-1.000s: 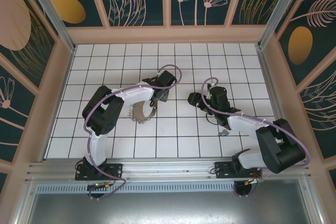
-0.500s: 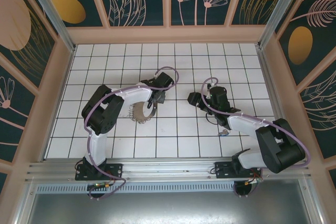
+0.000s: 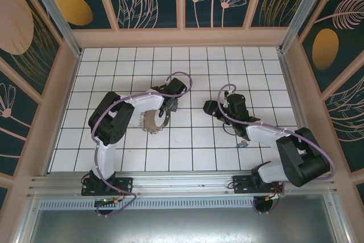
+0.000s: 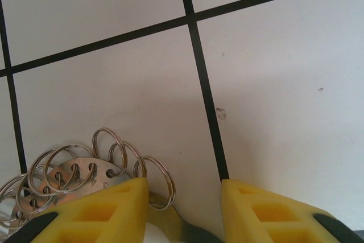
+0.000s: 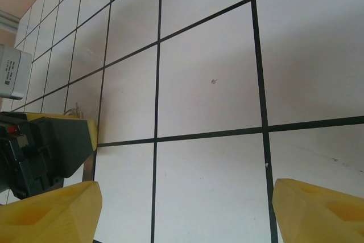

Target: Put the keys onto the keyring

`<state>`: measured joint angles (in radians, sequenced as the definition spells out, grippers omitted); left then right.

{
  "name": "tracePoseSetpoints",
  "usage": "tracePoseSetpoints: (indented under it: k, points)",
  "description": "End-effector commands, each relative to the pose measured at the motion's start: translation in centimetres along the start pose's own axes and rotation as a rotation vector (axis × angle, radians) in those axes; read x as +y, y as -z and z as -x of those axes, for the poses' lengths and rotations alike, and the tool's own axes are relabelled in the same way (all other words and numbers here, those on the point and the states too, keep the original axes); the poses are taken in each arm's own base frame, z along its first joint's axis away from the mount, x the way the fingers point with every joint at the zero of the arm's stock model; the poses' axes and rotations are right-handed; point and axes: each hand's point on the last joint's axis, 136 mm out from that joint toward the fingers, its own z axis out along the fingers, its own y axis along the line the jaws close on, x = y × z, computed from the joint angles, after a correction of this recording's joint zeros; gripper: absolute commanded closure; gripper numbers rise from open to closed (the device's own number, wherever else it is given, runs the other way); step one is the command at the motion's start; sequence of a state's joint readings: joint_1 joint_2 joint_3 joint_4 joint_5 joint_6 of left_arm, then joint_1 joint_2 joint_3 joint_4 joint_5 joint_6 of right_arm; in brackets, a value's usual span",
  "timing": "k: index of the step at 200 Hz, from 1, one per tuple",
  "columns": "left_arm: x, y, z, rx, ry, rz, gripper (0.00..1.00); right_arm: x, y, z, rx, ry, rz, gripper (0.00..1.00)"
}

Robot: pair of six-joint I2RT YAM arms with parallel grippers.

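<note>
One change: your left end effector [image 4: 182, 189] narrowed over the keyring [image 4: 74, 174], hold unconfirmed, pickup likely starting; right end effector [image 5: 186, 197] wide, empty.

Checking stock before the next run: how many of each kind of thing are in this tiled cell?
White-and-black robot arms: 2
Floppy brown strap keyring with metal rings: 1
Tiny dark metal key cluster with blue bit: 1
Total: 4

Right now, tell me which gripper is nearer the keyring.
Left. The left gripper is right at the keyring; the right gripper sits apart, off to its right.
</note>
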<state>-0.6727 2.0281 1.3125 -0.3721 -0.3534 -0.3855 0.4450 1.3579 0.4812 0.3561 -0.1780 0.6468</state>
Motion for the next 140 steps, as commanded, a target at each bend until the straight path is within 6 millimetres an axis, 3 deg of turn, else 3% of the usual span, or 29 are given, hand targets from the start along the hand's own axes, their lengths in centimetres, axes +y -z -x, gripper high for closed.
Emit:
tracePoseSetpoints:
  k: [1,140]
  points:
    - [1.1,-1.3,-1.0,0.021,-0.014,0.046,0.63,0.0,-0.1,-0.4,0.005,-0.012,0.01,0.21]
    - [2.5,-1.5,-0.9,0.01,-0.012,0.101,0.76,0.0,-0.2,-0.5,0.008,-0.017,0.012,0.21]
